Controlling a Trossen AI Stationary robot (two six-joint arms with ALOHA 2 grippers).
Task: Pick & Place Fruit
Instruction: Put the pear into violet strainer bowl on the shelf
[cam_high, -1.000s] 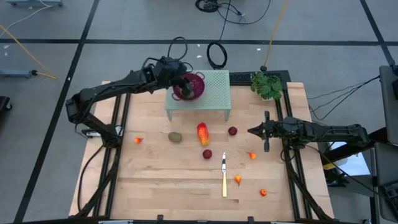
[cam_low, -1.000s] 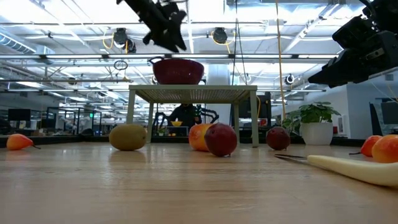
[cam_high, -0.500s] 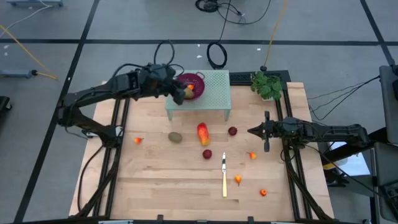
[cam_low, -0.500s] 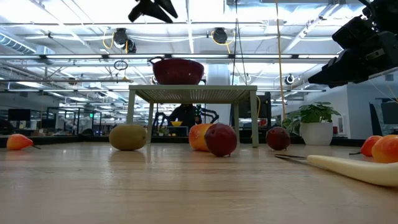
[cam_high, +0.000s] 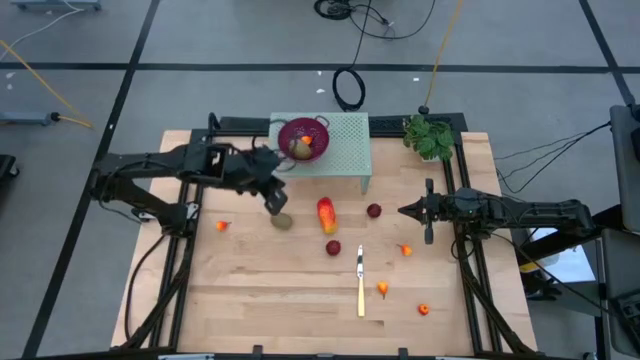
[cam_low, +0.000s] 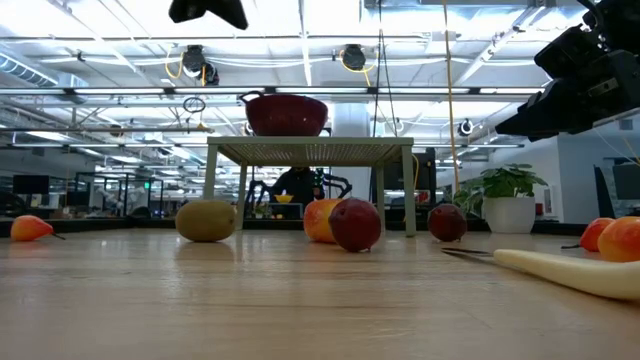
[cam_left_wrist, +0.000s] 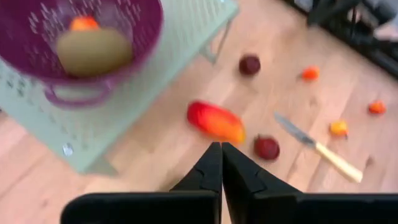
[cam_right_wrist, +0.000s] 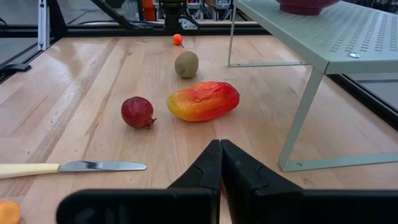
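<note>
From where I stand at the table's front edge, the nearest things are a yellow-handled knife (cam_high: 360, 283) and small orange pieces (cam_high: 382, 289) scattered on the wood. Behind them sit a dark red ball (cam_high: 333, 248), the red-orange oblong fruit (cam_high: 326, 214) and a second dark red ball (cam_high: 374, 211). One brown-green oval (cam_high: 283, 220) lies on the table just beside the left gripper (cam_high: 275, 203), which hangs above the boards with its fingers pressed together, holding nothing. Over on the right the right gripper (cam_high: 404, 211) waits above the table, its fingers closed too and empty. Farther back stands the pale green perforated stand (cam_high: 345, 140), and on it the purple colander (cam_high: 302, 138) holds the other brown-green oval (cam_left_wrist: 93, 51) along with a small orange piece (cam_left_wrist: 84, 23). A potted plant (cam_high: 430, 136) stands at the far right corner.
</note>
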